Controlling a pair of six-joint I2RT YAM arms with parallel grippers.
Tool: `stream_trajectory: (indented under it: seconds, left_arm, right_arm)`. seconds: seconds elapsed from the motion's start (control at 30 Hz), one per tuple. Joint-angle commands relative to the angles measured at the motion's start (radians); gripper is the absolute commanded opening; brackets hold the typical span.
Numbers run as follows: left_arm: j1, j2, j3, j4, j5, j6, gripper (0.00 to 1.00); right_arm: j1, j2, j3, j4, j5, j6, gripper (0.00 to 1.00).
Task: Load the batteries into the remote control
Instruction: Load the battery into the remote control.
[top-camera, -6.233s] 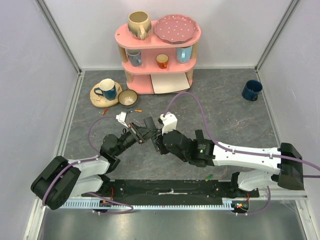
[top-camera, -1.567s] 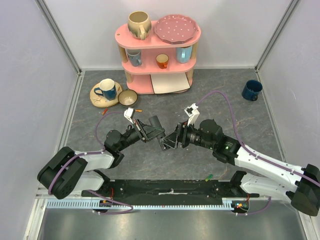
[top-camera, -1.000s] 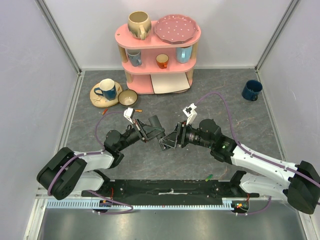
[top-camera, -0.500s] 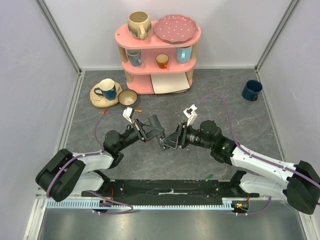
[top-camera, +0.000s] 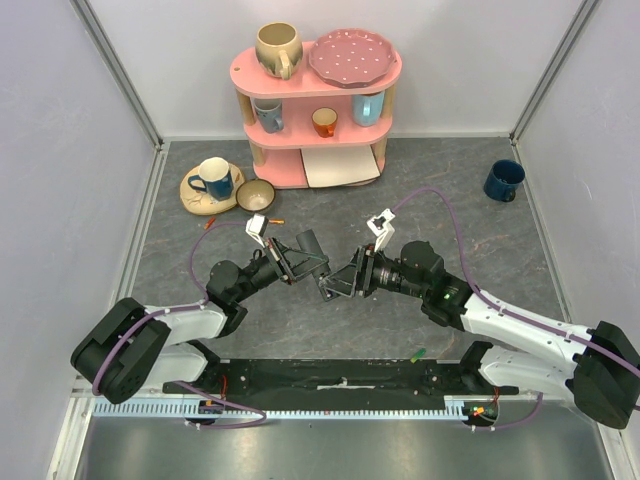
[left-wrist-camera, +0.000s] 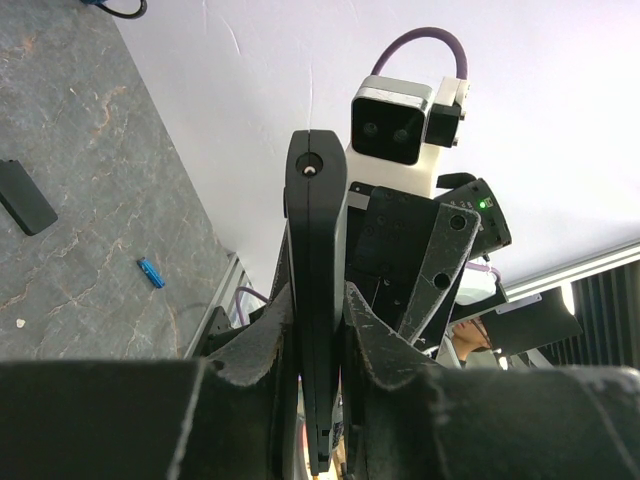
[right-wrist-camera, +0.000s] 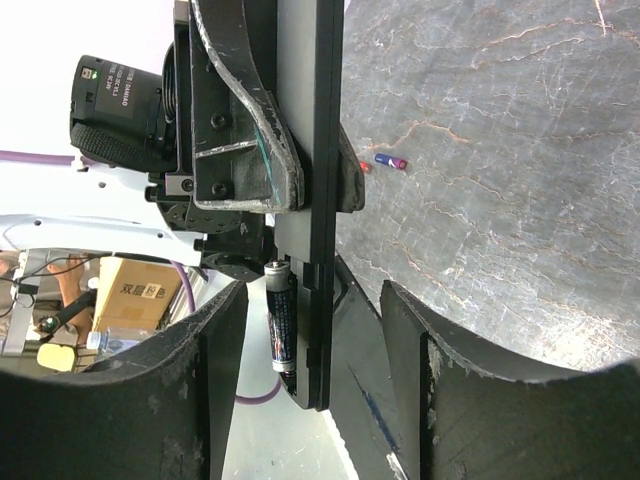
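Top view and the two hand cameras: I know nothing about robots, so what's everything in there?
shelf: 1, pink, back of the table
mug: 1, beige, shelf top
plate: 1, pink, dotted, shelf top
cups: 3, blue, orange, pale blue, middle shelf
sheet: 1, white, bottom shelf
saucer: 1, tan, left of shelf
second mug: 1, blue-and-white, on the saucer
bowl: 1, brown, beside the saucer
third mug: 1, navy, right side
flat piece: 1, black, on the table
loose batteries: two clearly seen, red, blue, on the table
fitted battery: 1, dark, at the remote's end
remote control: 1, black, in the left gripper
left gripper: black, shut on it
right gripper: black, open around the remote's end
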Motion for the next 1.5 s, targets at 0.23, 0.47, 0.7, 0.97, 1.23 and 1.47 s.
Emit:
stream_trajectory:
  seconds: [0.23,0.47,0.7,0.97,1.23,1.47]
  left_arm:
    - [-0.003,-0.022,0.023,0.303,0.016,-0.022,0.02]
    - [-0.003,-0.022,0.029,0.303,0.016,-0.025,0.02]
    - [-0.003,-0.027,0.035,0.302,0.013,-0.025,0.02]
    - [-0.007,-0.032,0.052,0.303,0.002,-0.025,0.02]
    - [-0.011,-0.05,0.055,0.302,-0.019,-0.017,0.02]
    - [-0.011,-0.061,0.051,0.302,-0.019,-0.019,0.02]
  right_arm:
    - [-0.017,-0.014,-0.024,0.058,-0.013,0.022,0.58]
    - [-0.017,-0.002,-0.024,0.058,-0.02,0.019,0.54]
    - [-0.017,0.006,-0.028,0.062,-0.024,0.021,0.5]
    - [-0.017,0.021,-0.026,0.07,-0.03,0.027,0.48]
    - [-0.016,0.029,-0.026,0.075,-0.033,0.028,0.45]
    - [-0.017,0.029,-0.029,0.079,-0.033,0.03,0.41]
